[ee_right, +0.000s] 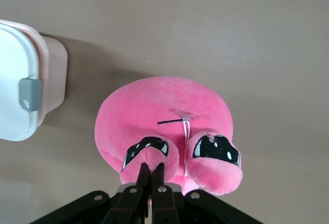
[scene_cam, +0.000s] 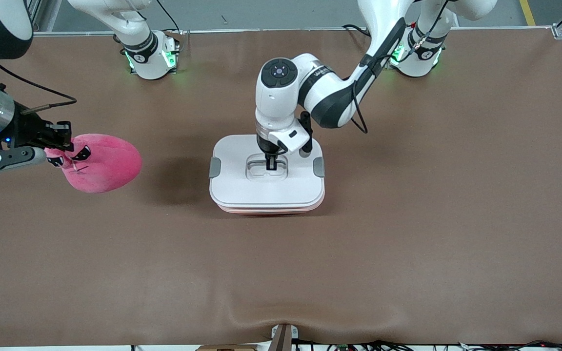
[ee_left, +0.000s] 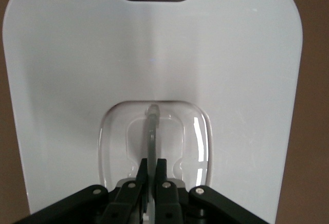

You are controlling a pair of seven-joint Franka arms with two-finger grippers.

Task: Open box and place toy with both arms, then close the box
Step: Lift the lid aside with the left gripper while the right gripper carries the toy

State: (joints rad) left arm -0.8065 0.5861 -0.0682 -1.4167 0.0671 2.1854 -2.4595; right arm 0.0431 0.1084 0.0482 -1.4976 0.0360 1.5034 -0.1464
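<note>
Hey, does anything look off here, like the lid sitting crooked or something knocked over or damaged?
Nothing stands out. The lid is just coming up off the box, the left gripper shut on its handle. The right gripper holds the toy by a nub, intact, over the right arm's end of the table.

Brown table (scene_cam: 408, 234); box (scene_cam: 266, 187) on it

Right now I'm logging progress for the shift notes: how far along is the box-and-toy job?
Early stage. Done: the right claw is shut on the toy, over the right arm's end of the table. In hand: the left claw has closed on the clear handle in the box lid, which is just coming up off the box. Left: lift the lid clear, put the toy inside, close it.
</note>
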